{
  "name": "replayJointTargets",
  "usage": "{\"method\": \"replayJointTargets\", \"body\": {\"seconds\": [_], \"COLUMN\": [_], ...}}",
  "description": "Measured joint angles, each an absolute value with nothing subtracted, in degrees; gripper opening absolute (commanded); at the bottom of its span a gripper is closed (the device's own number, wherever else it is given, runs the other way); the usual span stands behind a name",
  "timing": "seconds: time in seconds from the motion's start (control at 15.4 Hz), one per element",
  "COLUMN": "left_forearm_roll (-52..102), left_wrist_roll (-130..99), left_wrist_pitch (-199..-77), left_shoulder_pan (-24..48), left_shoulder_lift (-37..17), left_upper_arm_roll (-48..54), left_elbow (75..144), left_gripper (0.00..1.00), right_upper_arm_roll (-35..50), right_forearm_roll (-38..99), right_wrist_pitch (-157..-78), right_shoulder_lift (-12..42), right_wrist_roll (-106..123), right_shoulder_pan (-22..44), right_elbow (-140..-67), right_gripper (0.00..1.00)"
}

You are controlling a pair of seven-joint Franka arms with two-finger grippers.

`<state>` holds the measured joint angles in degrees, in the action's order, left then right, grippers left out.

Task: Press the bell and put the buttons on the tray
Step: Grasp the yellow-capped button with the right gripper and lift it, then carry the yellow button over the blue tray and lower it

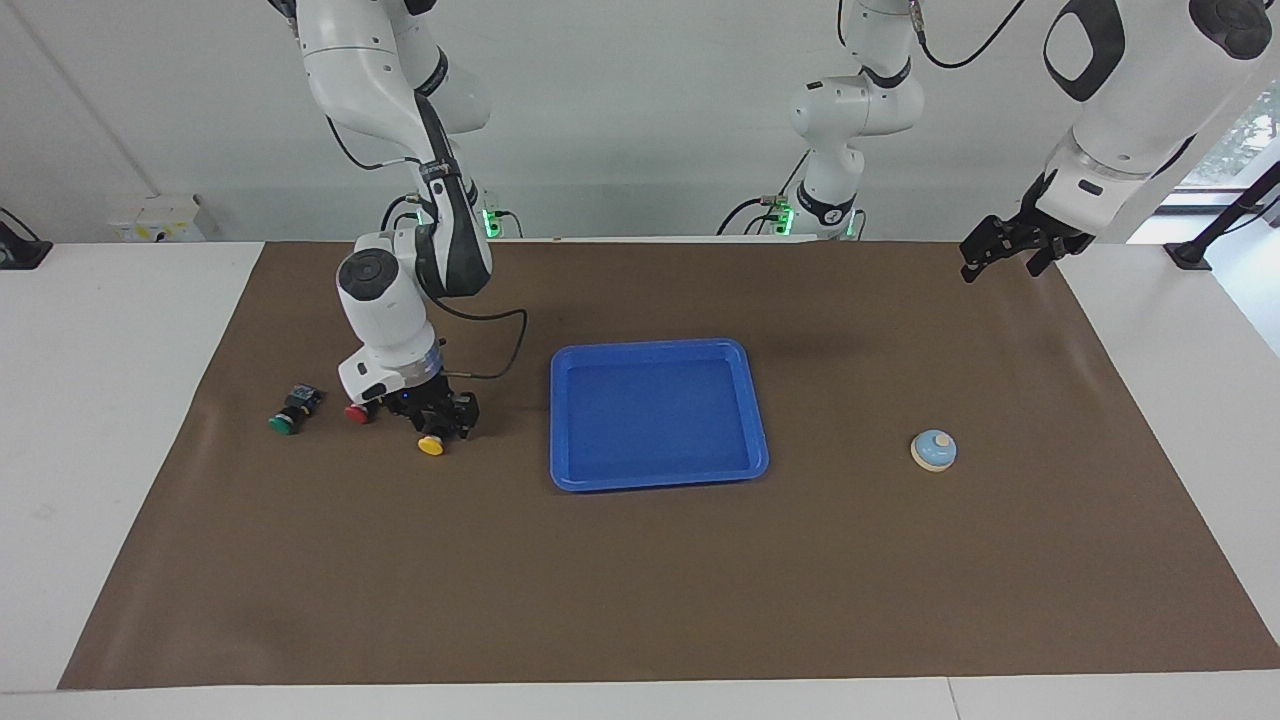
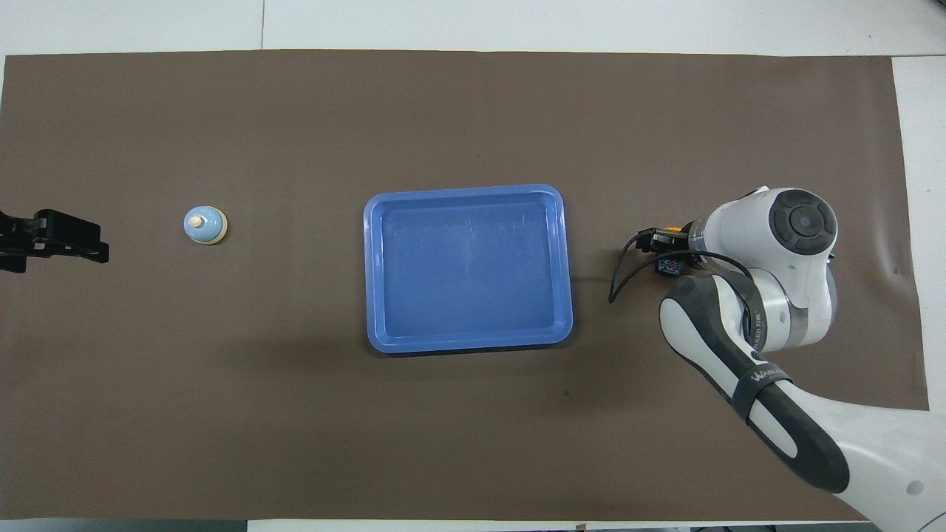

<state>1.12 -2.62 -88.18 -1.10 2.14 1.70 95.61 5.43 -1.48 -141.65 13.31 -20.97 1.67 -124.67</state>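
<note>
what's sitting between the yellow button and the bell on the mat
The blue tray, still empty. In the facing view it sits on the mat between the yellow button and the bell; the overhead view shows the same.

A white table (image 1: 120, 420) carries a large brown mat (image 1: 640, 580) that covers most of its top; bare white strips show at both ends and along the edge farthest from the robots. A plain pale wall (image 1: 640, 120) rises at the robots' end of the table. A window (image 1: 1235, 135) with greenery outside shows at the left arm's end. A small white box (image 1: 160, 218) with yellow marks sits by the wall at the right arm's end. Light is even, with soft shadows on the mat.
</note>
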Motion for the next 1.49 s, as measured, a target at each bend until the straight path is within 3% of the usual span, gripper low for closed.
{"method": "replayJointTargets", "body": {"seconds": [0.52,0.78,1.04,1.49], "left_forearm_roll": [1.1,1.1,1.1,1.1], "left_wrist_roll": [-2.6,-2.6,-2.6,-2.6], "left_wrist_pitch": [-88.2,-88.2,-88.2,-88.2], "left_shoulder_pan": [-1.1,-1.1,-1.1,-1.1], "left_shoulder_lift": [2.1,2.1,2.1,2.1], "left_upper_arm_roll": [1.7,1.7,1.7,1.7], "left_elbow": [95.6,95.6,95.6,95.6], "left_gripper": [1.0,1.0,1.0,1.0], "right_upper_arm_roll": [5.5,5.6,5.7,6.0], "right_forearm_roll": [-1.5,-1.2,1.4,1.5], "right_wrist_pitch": [-140.8,-129.5,-121.1,-122.8], "right_shoulder_lift": [13.3,13.2,13.6,17.6], "right_wrist_roll": [-21.0,-21.4,-25.3,-26.5], "right_shoulder_pan": [1.9,3.6,9.0,20.3], "right_elbow": [-123.4,-113.9,-104.4,-102.3], "right_gripper": [0.0,0.0,0.0,0.0]}}
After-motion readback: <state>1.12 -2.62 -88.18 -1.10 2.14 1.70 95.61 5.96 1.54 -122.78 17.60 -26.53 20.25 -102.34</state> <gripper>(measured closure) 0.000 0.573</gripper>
